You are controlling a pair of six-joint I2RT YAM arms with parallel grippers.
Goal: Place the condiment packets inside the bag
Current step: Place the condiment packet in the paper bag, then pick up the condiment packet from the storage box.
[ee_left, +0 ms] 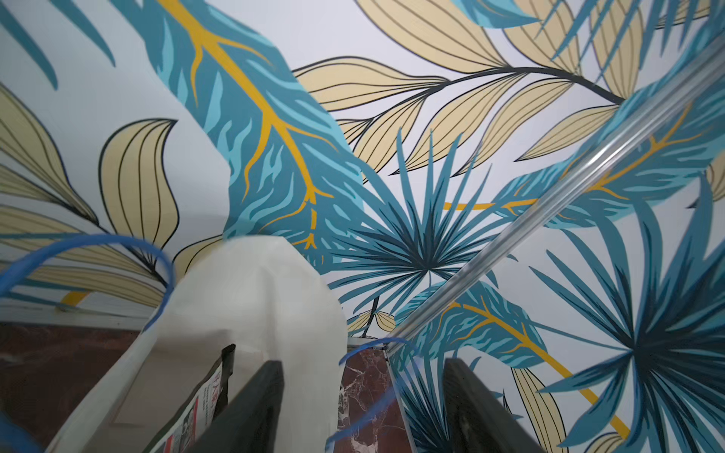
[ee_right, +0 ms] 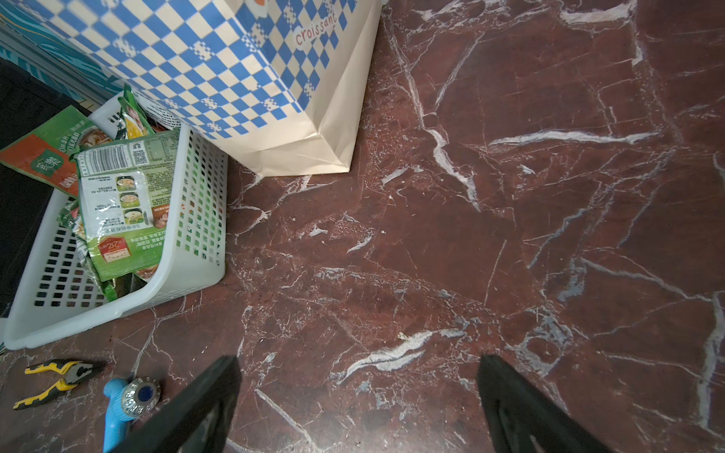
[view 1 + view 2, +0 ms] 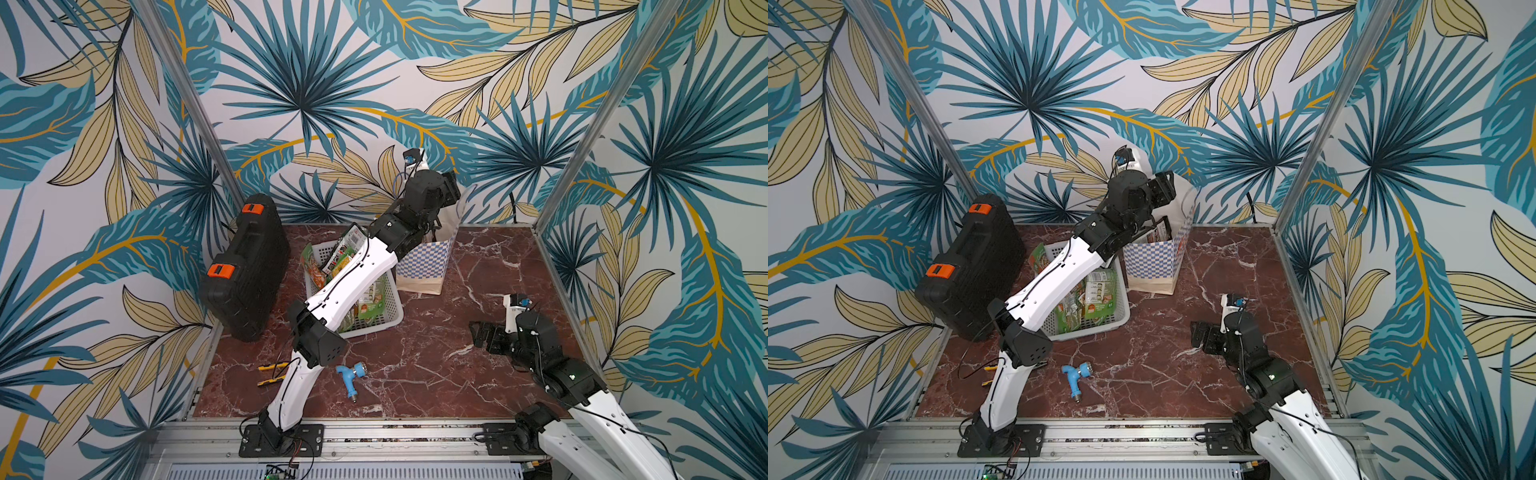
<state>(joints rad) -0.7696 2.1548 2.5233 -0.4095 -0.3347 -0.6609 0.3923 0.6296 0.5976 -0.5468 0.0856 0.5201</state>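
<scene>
The checkered blue-and-white bag (image 3: 424, 262) (image 3: 1152, 262) stands at the back of the table. My left gripper (image 3: 451, 189) (image 3: 1165, 187) hovers over its mouth, open and empty. In the left wrist view the left gripper (image 1: 365, 368) frames the bag's cream inner wall (image 1: 251, 298) and a blue cord handle. A silver-black-red packet (image 1: 196, 412) (image 3: 1158, 232) stands inside the bag. More condiment packets (image 3: 370, 303) (image 3: 1098, 293) (image 2: 117, 204), mostly green, lie in the white basket (image 3: 395, 320) (image 2: 196, 235). My right gripper (image 3: 480, 334) (image 3: 1200, 334) (image 2: 359, 364) is open low over bare marble at the right.
A black tool case (image 3: 245, 266) with orange latches leans at the left, close to the basket. A blue tap fitting (image 3: 349, 376) (image 2: 117, 408) and yellow pliers (image 3: 272, 374) (image 2: 59, 376) lie near the front. My left arm stretches over the basket. Metal frame posts stand at the back corners.
</scene>
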